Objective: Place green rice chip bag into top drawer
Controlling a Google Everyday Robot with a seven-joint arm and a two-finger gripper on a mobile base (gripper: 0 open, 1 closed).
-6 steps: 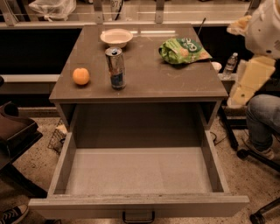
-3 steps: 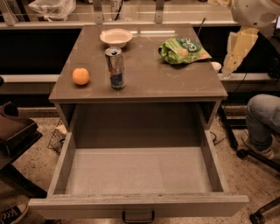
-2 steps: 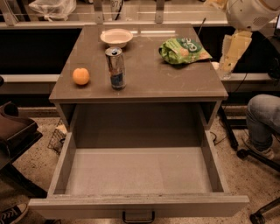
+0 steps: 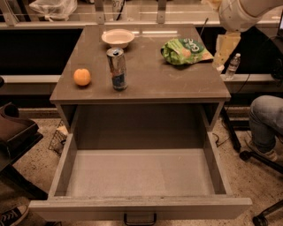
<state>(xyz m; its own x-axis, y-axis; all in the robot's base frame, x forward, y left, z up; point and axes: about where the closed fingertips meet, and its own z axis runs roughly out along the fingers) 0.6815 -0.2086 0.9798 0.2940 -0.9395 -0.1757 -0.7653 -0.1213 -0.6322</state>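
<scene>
The green rice chip bag [image 4: 185,50] lies flat at the back right of the cabinet top [image 4: 146,86]. The top drawer [image 4: 141,206] is pulled fully out below, its flat floor bare, with a small dark handle [image 4: 139,219] on the front. My gripper [image 4: 224,52] hangs from the white arm [image 4: 241,13] at the upper right. It is just beyond the cabinet's right edge, beside the bag, a little to its right, and apart from it. It holds nothing that I can see.
On the cabinet top stand a drink can [image 4: 117,68], an orange [image 4: 82,77] and a white bowl [image 4: 117,38]. A water bottle [image 4: 232,66] and a seated person's leg [image 4: 265,119] are to the right. A dark chair [image 4: 13,132] is to the left.
The arm has swung left, bringing the gripper closer to the bag at about the same height. The bag and drawer have not moved.
</scene>
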